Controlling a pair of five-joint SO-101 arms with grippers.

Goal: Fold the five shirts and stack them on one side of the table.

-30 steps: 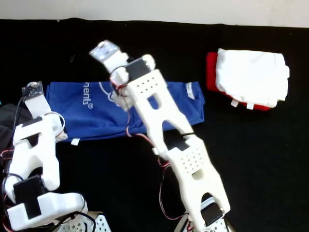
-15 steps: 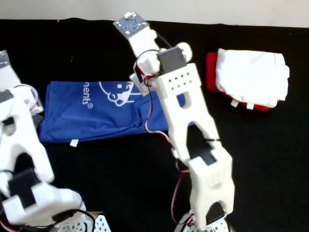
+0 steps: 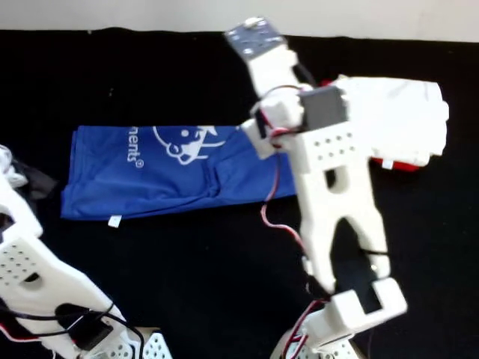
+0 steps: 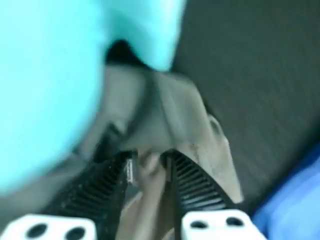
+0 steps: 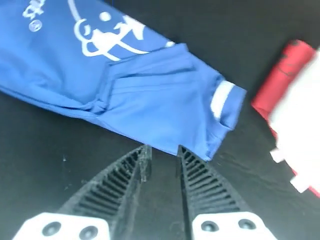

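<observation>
Fingers of your right gripper (image 5: 162,156) stand slightly apart, gripping nothing, with the folded blue shirt (image 5: 125,75) just ahead of their tips and the white-on-red stack (image 3: 397,112) beside that arm. Your left gripper (image 4: 150,162) is part open over the grey cloth (image 4: 170,115), not yet holding it.

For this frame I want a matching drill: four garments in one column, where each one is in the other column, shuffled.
1. blue shirt
2. white shirt
3. red shirt
4. grey garment

A. beneath another folded shirt
B. under the part-open left gripper
C. lying flat by itself
D. folded, on top of another shirt

Pairs: 1-C, 2-D, 3-A, 4-B
</observation>
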